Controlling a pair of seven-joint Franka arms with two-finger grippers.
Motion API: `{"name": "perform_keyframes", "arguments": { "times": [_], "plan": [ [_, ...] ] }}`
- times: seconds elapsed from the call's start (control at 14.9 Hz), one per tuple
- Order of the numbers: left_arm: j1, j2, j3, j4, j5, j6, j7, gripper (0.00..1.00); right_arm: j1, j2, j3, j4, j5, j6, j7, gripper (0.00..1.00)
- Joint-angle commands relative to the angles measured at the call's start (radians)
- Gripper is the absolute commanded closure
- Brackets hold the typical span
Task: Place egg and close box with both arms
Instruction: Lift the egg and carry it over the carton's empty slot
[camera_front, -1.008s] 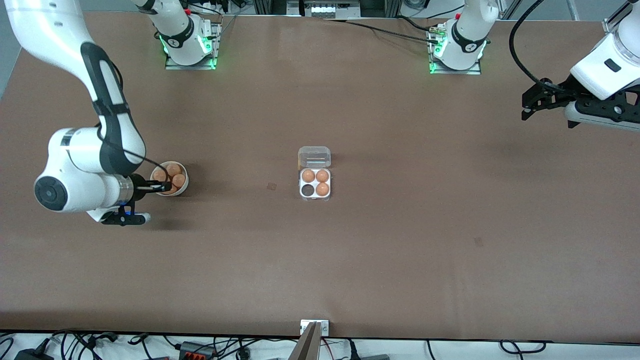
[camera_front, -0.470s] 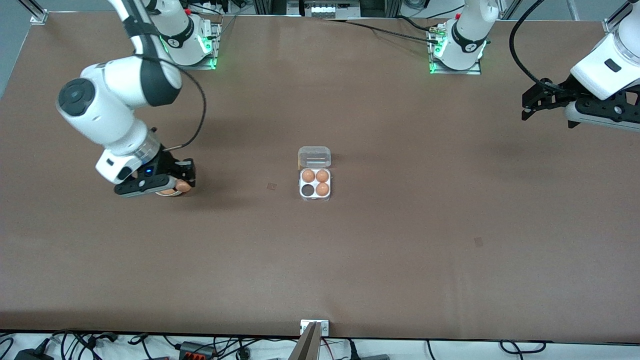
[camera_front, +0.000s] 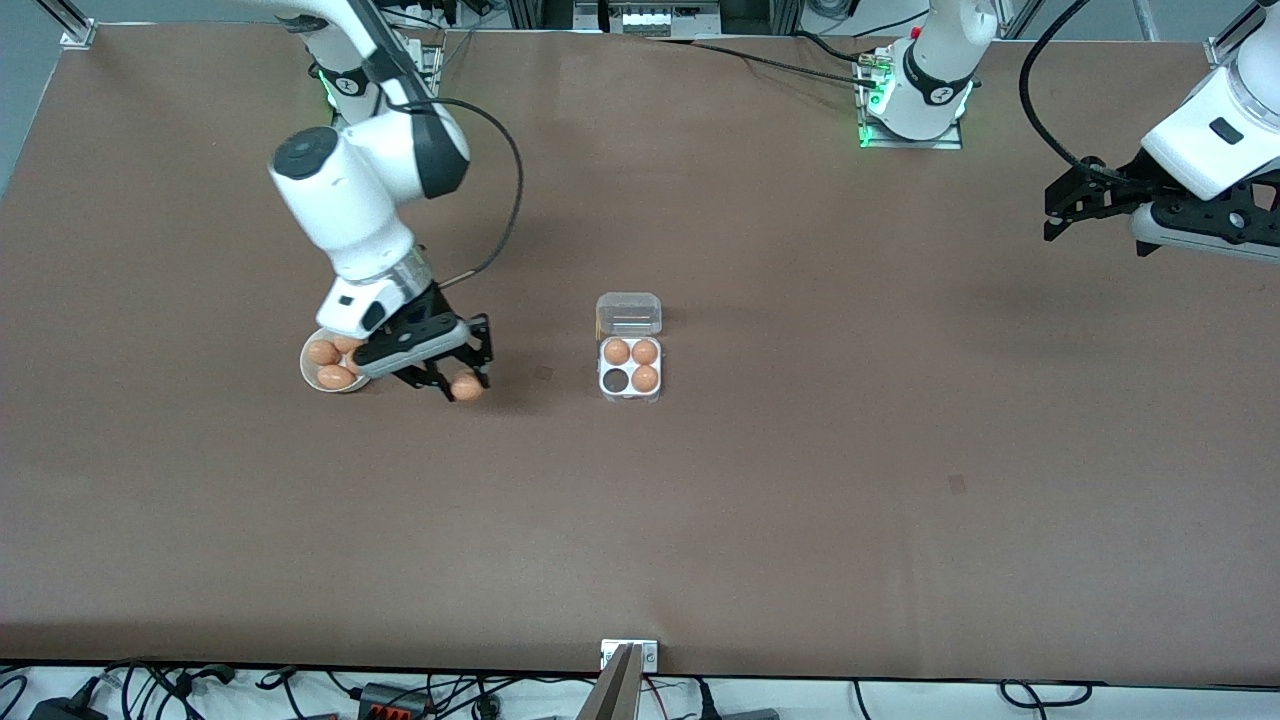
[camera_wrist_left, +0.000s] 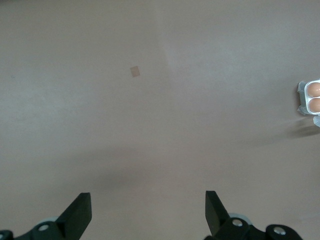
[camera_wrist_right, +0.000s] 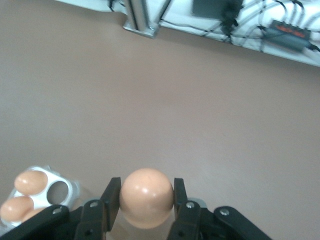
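My right gripper is shut on an orange-brown egg and holds it over the bare table between the white bowl and the box. In the right wrist view the egg sits between both fingers, with the box off to one side. The box is open, its clear lid lying back toward the robots' bases. It holds three eggs, and the cell nearest the front camera at the right arm's end is empty. My left gripper is open and empty, and waits in the air over the left arm's end of the table.
The bowl holds a few more eggs. A small square mark lies on the brown table between my right gripper and the box. The left wrist view shows bare table, a similar mark and the box's edge.
My right gripper has come up out of the bowl with an egg and swung toward the box. The left arm has not moved.
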Motion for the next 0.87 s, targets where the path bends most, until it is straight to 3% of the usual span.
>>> {"name": "perform_keyframes", "arguments": {
  "times": [0.0, 0.27, 0.81],
  "plan": [
    [0.000, -0.004, 0.002, 0.014, 0.018, -0.019, 0.020, 0.00, 0.074, 0.106, -0.009, 0.008, 0.005, 0.195, 0.012, 0.86],
    [0.000, -0.004, 0.002, 0.014, 0.016, -0.019, 0.020, 0.00, 0.161, 0.224, -0.018, 0.034, 0.005, 0.382, 0.072, 0.86],
    [0.002, -0.004, 0.003, 0.014, 0.016, -0.019, 0.022, 0.00, 0.249, 0.338, -0.025, 0.095, 0.005, 0.422, 0.113, 0.86]
  ]
}}
